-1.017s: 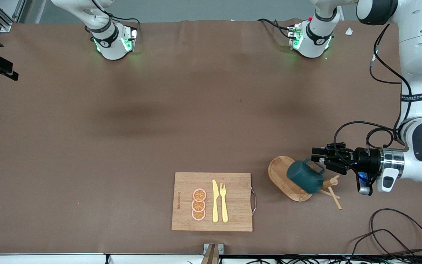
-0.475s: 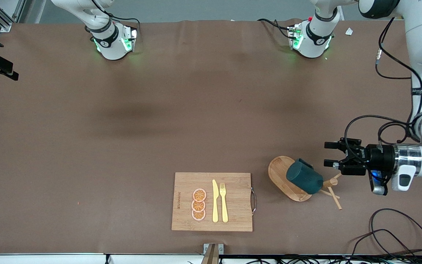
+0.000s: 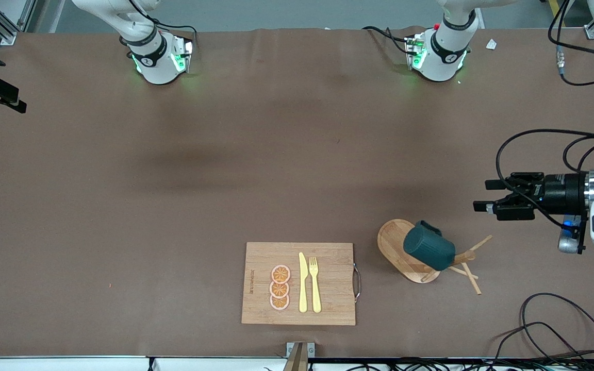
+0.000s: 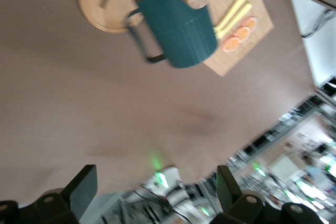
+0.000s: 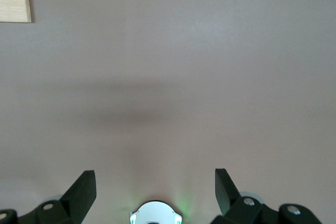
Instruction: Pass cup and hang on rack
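Cup: small dark teal ribbed mug is hanging tilted on the light wooden peg rack.
Left gripper: hovering spread, empty, toward the left arm's table end.
Right gripper: waiting spread over bare table.

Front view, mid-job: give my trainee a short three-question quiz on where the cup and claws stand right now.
1. True or false: the left claw is shut on the cup.
2. The cup hangs on: A) the rack B) the cutting board C) the table.
3. Which claw shows at the left edge of the front view?

Key: 1. False, it is open and clear of the cup. 2. A. 3. The right claw, open over bare table.
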`<act>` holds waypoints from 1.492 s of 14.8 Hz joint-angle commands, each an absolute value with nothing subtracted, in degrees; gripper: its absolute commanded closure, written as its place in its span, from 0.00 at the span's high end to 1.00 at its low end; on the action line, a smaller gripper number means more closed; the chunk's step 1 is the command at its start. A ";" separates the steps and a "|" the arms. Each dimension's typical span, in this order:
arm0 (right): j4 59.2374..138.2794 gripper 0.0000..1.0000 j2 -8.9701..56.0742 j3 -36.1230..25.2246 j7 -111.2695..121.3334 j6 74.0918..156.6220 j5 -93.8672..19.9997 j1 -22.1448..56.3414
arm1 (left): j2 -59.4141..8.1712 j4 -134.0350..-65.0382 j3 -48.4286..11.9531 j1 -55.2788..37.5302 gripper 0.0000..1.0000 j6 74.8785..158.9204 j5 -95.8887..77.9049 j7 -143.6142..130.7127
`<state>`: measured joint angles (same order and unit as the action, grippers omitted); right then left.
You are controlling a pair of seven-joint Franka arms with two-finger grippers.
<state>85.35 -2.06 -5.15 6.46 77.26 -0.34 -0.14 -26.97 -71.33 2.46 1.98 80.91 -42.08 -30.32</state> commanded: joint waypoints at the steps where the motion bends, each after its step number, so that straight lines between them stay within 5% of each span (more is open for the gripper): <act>1: 87.10 1.00 -3.96 -5.19 7.03 77.61 -0.26 0.17 | -22.34 -72.60 1.76 0.45 1.00 80.95 -32.39 -28.31; 8: 87.19 1.00 -3.96 -5.19 7.03 77.70 -0.35 0.09 | -14.42 -73.21 -6.22 -0.62 1.00 82.00 -4.69 -17.05; 22: 87.19 1.00 -3.96 -5.19 7.03 77.61 -0.44 0.18 | -3.27 -79.09 -10.99 -2.64 1.00 82.44 2.29 -16.88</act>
